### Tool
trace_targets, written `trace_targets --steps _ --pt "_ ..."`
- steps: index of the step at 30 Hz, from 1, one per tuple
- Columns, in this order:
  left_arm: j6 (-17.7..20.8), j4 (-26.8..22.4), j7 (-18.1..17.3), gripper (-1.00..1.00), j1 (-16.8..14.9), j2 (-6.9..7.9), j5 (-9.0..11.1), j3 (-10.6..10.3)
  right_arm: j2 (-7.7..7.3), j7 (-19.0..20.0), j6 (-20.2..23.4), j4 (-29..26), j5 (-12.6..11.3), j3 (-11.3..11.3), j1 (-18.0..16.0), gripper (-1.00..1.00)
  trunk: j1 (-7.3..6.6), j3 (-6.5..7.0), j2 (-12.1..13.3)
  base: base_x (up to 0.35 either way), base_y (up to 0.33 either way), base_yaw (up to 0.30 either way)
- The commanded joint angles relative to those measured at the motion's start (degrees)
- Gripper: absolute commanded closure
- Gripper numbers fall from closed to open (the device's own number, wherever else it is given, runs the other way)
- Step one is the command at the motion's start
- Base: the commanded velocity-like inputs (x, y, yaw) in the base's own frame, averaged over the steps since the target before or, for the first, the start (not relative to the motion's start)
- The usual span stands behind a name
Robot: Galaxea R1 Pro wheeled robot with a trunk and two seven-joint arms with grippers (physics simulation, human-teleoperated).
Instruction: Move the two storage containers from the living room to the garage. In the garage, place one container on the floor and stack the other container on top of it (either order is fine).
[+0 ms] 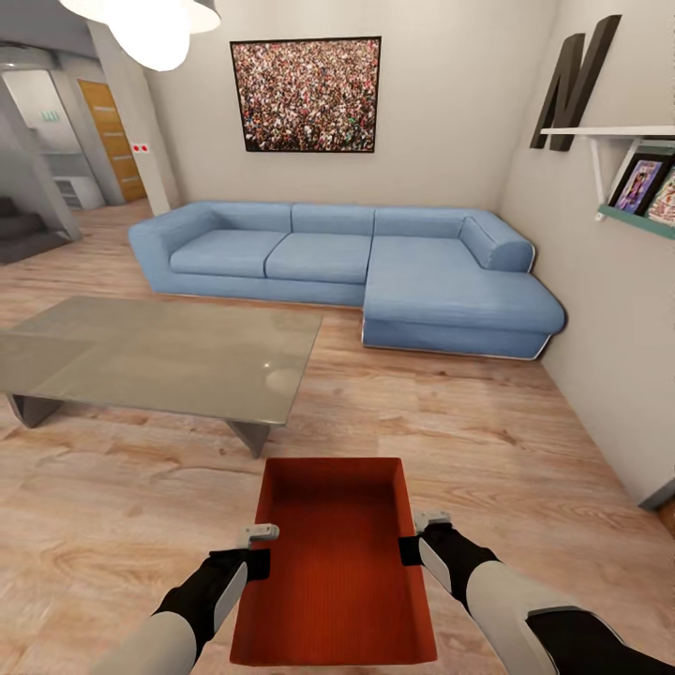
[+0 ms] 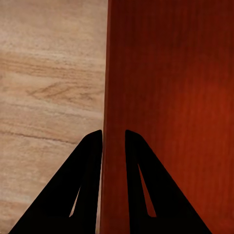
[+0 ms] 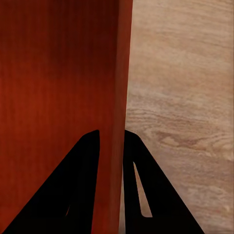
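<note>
Red bin [image 1: 336,572] right below me, in living room, carried between both arms above wood floor [image 1: 525,441]. Left pincer [image 1: 260,536] clamped on bin's left wall, 1 finger [image 2: 85,185] outside, 1 inside. Right pincer [image 1: 429,521] clamped same way on right wall. I see 1 bin. Risk: thin-wall pinch only; if my arms drift apart or turn unevenly, bin twists loose and drops. Glass table [image 1: 159,356] near front-left, sofa [image 1: 356,267] beyond; clip either while turning and grip slips.

The storage container [image 1: 335,562] stops just above the head view's lower edge, its near end seen
</note>
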Motion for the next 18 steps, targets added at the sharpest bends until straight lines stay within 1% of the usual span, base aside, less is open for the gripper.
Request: trace_targets --steps 1,8,12,18 --pt "0.3 0.1 0.4 1.00 0.0 0.00 0.6 -0.2 -0.46 -1.2 0.3 -0.3 1.8 1.2 0.0 1.00 -0.02 -0.04 0.0 -0.069 0.000 0.000" --pt "0.3 0.1 0.4 1.00 0.0 -0.01 0.6 -0.2 -0.46 -1.2 0.3 -0.3 1.8 1.2 0.0 1.00 -0.02 -0.04 0.0 -0.028 0.000 0.022" --pt "0.3 0.1 0.4 1.00 0.0 -0.01 0.6 -0.2 -0.46 -1.2 0.3 -0.3 1.8 1.2 0.0 1.00 -0.02 -0.04 0.0 -0.004 0.000 0.197" --pt "0.3 0.1 0.4 1.00 0.0 -0.01 0.6 -0.2 -0.46 -1.2 0.3 -0.3 1.8 1.2 0.0 1.00 -0.02 -0.04 0.0 -0.001 0.000 0.267"
